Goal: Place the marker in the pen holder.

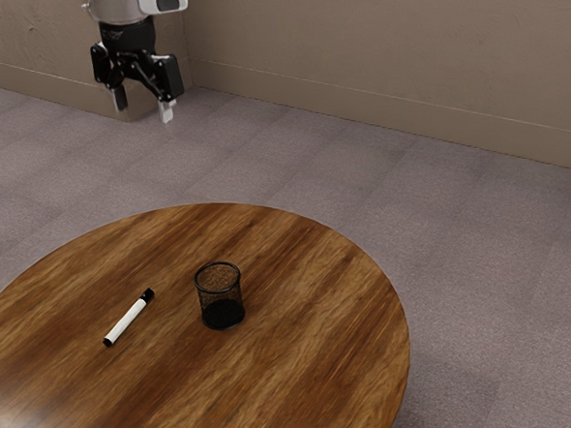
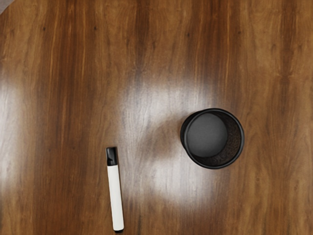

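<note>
The marker point(image 1: 129, 319) lies on the tabletop point(image 1: 305, 370), at the exterior view's left of the upright, empty pen holder point(image 1: 224, 313). The pincer point(image 1: 143, 114), high and far, seems released, its fingers apart. Grasping, lifting and inserting all remain.

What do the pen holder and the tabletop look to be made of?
The black cylindrical mesh pen holder: probably painted metal, satin; fine see-through netting under a solid rim. The round brown tabletop: wood or wood veneer, varnished; streaky grain with glossy highlights.
</note>
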`<state>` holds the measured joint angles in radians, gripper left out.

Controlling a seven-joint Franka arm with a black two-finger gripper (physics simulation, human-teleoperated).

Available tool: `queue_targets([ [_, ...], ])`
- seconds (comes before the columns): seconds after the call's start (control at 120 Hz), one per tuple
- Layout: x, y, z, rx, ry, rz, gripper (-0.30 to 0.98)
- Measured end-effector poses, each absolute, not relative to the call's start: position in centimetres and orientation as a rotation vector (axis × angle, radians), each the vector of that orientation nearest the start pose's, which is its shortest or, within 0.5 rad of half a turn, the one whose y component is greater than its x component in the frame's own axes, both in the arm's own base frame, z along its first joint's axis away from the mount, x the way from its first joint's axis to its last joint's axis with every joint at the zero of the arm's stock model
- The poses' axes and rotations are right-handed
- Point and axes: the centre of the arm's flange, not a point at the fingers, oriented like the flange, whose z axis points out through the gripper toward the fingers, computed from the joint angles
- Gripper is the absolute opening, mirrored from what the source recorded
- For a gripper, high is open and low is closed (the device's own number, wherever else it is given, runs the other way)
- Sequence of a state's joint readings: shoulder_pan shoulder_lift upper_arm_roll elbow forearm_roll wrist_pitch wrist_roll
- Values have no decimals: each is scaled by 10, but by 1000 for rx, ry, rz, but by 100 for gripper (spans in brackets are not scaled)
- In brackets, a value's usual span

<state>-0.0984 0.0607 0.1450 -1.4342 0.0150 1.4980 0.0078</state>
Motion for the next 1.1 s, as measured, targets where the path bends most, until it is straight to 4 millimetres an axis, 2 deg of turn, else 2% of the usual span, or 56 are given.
queue_targets([
  [0.133,566,25,647,-3114,-59,5,69],
  [0.233,566,27,636,-3111,-63,41,69],
  [0.283,561,30,604,-3113,-65,114,69],
  [0.425,544,43,488,-3108,-82,293,69],
  [0.583,530,71,394,-3077,-118,330,69],
  [0.667,521,87,364,-3074,-156,304,69],
  [0.725,521,92,351,-3071,-162,254,69],
  [0.85,529,85,323,-3062,-90,173,69],
  [1.008,528,82,291,-3059,-4,115,69],
  [1.1,531,83,281,-3056,13,91,69],
])
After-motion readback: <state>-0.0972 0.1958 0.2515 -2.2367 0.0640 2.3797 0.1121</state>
